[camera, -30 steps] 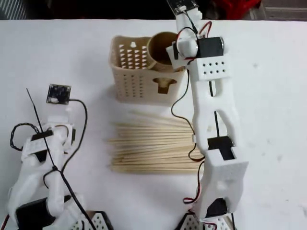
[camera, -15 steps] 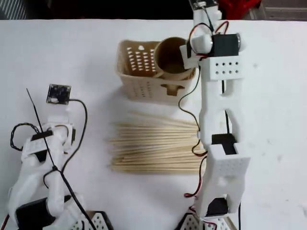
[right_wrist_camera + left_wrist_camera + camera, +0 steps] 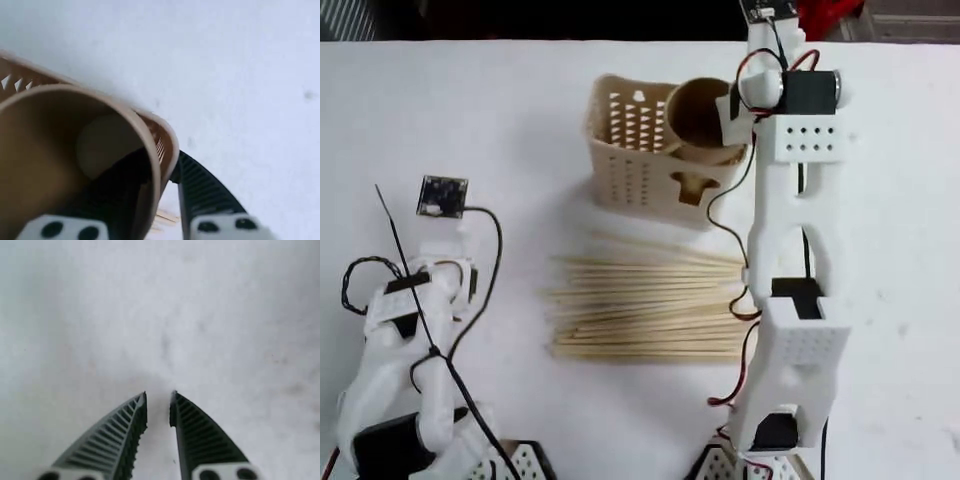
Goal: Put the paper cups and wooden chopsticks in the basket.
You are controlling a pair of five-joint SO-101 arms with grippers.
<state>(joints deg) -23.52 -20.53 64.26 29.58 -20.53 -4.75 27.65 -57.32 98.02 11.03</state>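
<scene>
1. Right tool (image 3: pixel 164 167) pinches paper cup (image 3: pixel 703 112) rim; cup sits inside basket (image 3: pixel 638 175), upper centre.
2. Left tool (image 3: pixel 158 402) closed to a slit, empty, lower left.
3. Wooden chopsticks (image 3: pixel 645 305) piled on tabletop (image 3: pixel 470 100), mid-frame; none basketed yet.

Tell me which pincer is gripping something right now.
The right pincer: its jaws straddle the wall of the paper cup in the basket. The left pincer holds nothing, above the table.
</scene>
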